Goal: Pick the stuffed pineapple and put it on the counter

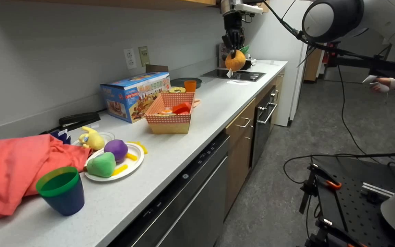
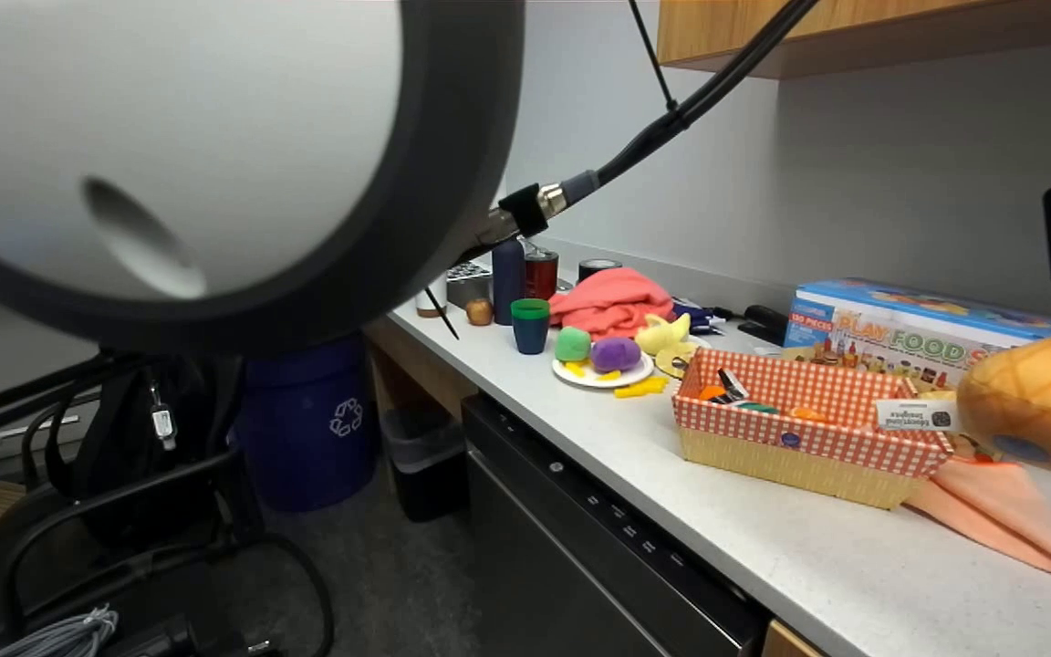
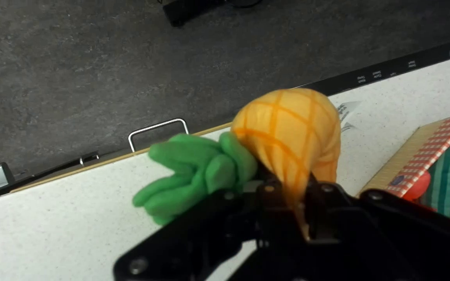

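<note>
The stuffed pineapple [image 1: 236, 62] is an orange-yellow plush with a green leafy tuft and a white tag. It also shows cut off at the right edge of an exterior view [image 2: 1041, 401] and large in the wrist view [image 3: 287, 117]. My gripper [image 1: 233, 52] points down and is shut on the pineapple's body. In the wrist view the fingers [image 3: 290, 187] pinch a fold of the yellow fabric, with the tuft to the left. The pineapple hangs above the pale counter [image 1: 211, 109], apart from it in the exterior views. The counter also shows in the wrist view [image 3: 72, 226].
A red-checked basket [image 1: 170, 127] of toy food stands on the counter beside a play food box [image 1: 115, 103]. A peach cloth [image 2: 1000, 520] lies by the basket. Further along are a plate [image 1: 137, 164] of toy fruits, a cup [image 1: 63, 199] and a coral cloth [image 1: 22, 154].
</note>
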You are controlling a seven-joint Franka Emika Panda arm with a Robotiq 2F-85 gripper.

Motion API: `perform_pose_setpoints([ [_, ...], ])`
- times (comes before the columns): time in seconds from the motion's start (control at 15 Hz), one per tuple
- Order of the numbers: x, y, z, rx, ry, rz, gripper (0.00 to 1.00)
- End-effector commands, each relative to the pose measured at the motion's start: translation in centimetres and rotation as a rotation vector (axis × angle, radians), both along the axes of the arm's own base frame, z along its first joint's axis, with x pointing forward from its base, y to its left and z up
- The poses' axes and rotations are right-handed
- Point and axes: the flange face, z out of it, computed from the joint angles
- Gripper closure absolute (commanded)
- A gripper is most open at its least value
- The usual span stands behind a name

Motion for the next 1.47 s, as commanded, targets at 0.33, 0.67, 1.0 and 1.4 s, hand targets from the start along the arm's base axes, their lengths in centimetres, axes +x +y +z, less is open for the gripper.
perform_pose_setpoints([
  [0.33,3.3,2.1,-4.2,0.003,0.007,0.045,0.96],
  [0.67,5.0,3.0,-10.4,0.034,0.071,0.064,0.96],
  [1.0,5.0,2.8,-13.1,0.09,0.09,0.016,0.96],
  [1.4,2.7,-0.8,-12.2,0.16,0.044,-0.15,0.96],
])
